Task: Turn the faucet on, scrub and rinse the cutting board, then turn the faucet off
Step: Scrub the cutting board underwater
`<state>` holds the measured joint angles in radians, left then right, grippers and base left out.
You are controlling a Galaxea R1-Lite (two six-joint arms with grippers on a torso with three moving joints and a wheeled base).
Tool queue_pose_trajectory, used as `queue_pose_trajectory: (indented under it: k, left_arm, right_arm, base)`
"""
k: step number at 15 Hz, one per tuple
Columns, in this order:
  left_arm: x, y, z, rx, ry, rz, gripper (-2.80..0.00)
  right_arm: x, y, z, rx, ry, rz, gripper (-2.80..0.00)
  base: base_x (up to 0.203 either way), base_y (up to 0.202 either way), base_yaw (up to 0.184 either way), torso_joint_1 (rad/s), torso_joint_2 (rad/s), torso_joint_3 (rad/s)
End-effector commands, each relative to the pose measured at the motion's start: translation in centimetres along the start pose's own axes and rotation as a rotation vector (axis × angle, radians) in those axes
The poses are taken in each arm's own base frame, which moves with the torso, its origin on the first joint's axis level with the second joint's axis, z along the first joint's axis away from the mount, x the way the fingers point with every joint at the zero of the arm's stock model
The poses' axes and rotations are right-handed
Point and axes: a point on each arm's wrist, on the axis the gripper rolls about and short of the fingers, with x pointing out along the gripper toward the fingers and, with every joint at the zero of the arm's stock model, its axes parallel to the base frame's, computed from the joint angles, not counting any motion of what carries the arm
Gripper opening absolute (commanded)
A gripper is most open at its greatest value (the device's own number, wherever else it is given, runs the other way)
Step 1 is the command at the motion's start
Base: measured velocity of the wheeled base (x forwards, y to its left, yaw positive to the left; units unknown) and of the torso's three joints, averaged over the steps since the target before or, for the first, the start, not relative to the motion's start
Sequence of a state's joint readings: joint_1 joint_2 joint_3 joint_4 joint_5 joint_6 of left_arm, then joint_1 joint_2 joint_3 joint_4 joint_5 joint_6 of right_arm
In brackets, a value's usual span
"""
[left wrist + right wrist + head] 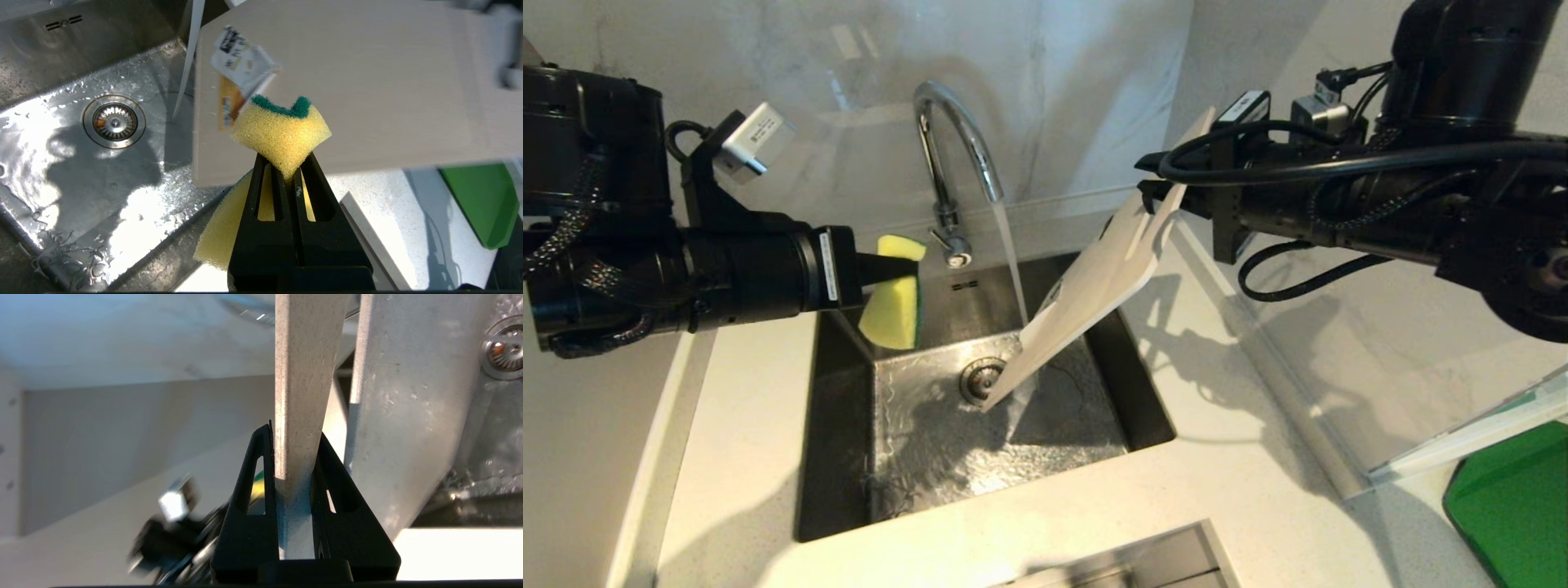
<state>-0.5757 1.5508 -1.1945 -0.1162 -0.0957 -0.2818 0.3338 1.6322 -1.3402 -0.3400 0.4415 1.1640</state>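
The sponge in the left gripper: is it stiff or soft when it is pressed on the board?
Probably soft: the sponge folds where the left gripper pinches it. It looks porous, so likely light. It may bend against the cutting board rather than push it.

The head view looks down on the sink [837,425]; both wrist views sit close behind their end effectors, sharing its drain [114,121].
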Motion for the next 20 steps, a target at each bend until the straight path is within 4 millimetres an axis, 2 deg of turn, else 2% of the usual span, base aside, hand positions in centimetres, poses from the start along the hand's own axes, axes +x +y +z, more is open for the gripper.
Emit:
queue_pose_trajectory:
  k: [1,3,7,11,14,20]
  left_arm:
    - [-1.5,-0.3,0.7,0.001,-0.031,-0.009,-2.80]
    - [-2.4,-0.5,0.9,0.001,-0.034,-0.009,-2.80]
    - [-3.7,-0.6,1.0,0.001,-0.035,-0.010,-2.80]
    - [-4.7,-0.8,1.1,0.000,-0.036,-0.011,-2.80]
    - [-5.4,-0.7,0.6,-0.002,-0.027,-0.008,-2.80]
    - [-5.8,-0.5,-0.1,-0.009,-0.011,-0.003,-2.80]
  right_arm:
    - [3.3,-3.3,0.3,0.028,0.018,-0.038,-2.80]
    - [4.9,-4.7,0.6,0.027,0.022,-0.024,-2.80]
    - [7.5,-4.8,2.0,0.022,0.007,0.030,-2.80]
    - [9.6,-6.1,2.5,0.039,0.009,0.034,-2.80]
    - [10.3,-6.6,2.6,0.039,0.007,0.035,-2.80]
    - [10.1,-6.0,2.7,0.033,0.004,0.047,-2.80]
  base:
    - [0.000,0.000,0.000,0.000,0.00,0.000]
    - [0.000,0.000,0.000,0.000,0.00,0.000]
    - [0.000,0.000,0.000,0.000,0.00,0.000]
    - [0.000,0.000,0.000,0.000,0.00,0.000]
    - [0.000,0.000,0.000,0.000,0.00,0.000]
    - [0.000,0.000,0.000,0.000,0.00,0.000]
